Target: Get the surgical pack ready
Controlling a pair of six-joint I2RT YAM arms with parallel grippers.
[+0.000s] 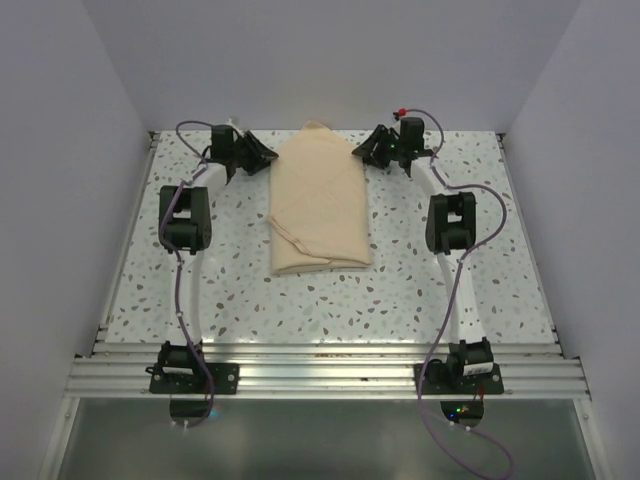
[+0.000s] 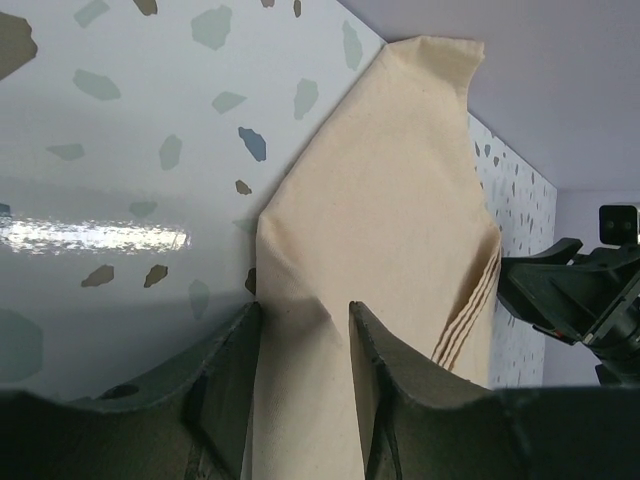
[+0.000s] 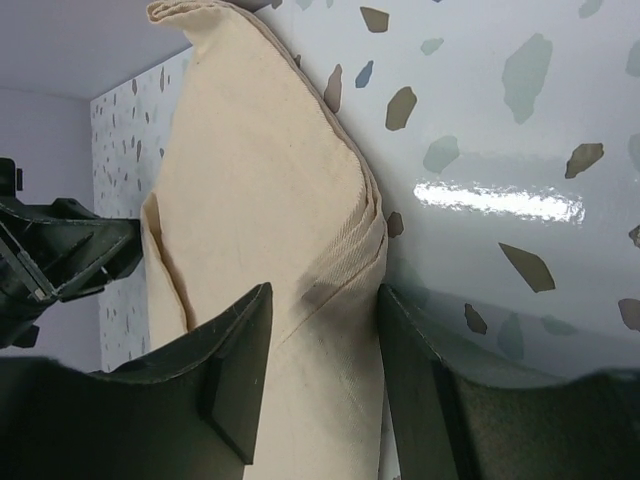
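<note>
Speckled table [image 1: 230, 290], partly beneath surgical pack [image 1: 320, 205]

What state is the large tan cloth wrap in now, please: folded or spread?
Folded: the plain tan cloth wrap forms a compact parcel, with stacked layered edges visible.

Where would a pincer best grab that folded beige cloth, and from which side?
Probably a long side edge, from the side: the cloth pack lies flat, but stacked fold layers there form a thick lip to pinch.

Speckled white table [image 1: 420, 290], plain pale walls [image 1: 330, 60].
</note>
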